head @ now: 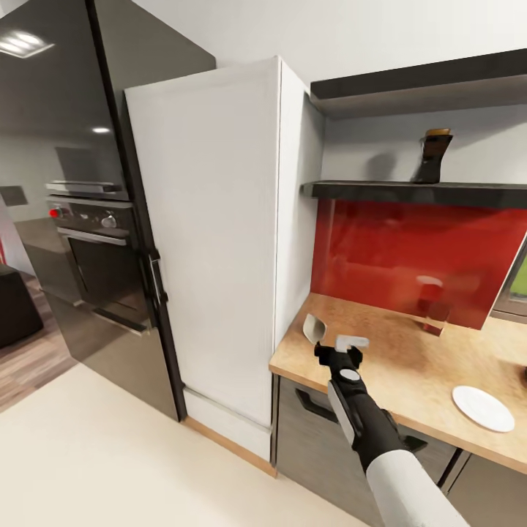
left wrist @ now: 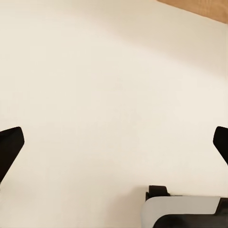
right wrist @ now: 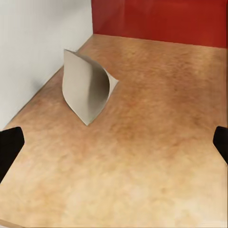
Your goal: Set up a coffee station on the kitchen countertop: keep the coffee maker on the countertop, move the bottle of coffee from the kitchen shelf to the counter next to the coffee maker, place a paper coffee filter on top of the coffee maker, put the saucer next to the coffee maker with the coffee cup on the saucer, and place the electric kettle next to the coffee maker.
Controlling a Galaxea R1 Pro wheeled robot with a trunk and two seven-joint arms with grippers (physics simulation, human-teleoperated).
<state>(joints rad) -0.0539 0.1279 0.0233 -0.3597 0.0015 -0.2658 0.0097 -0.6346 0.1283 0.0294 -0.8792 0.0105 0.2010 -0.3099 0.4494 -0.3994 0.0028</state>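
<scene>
Paper coffee filter (right wrist: 86, 88) is seen standing on edge on the countertop (head: 410, 366), beside the white cabinet (head: 219, 241) wall, just ahead of the right gripper (head: 344, 344), whose jaws are spread wide and hold nothing. Being thin and light, the filter could probably be tipped, crumpled or pushed against the wall by a clumsy approach. Farther along lies the saucer (head: 482, 408); the bottle of coffee (head: 433, 155) remains on the shelf (head: 417, 192). The left gripper's (left wrist: 114, 142) jaws are likewise wide and empty.

Home kitchen: fridge (head: 66, 146), built-in oven (head: 91, 234), wood-look countertop (head: 395, 366) (red backsplash (head: 410, 256) behind).
</scene>
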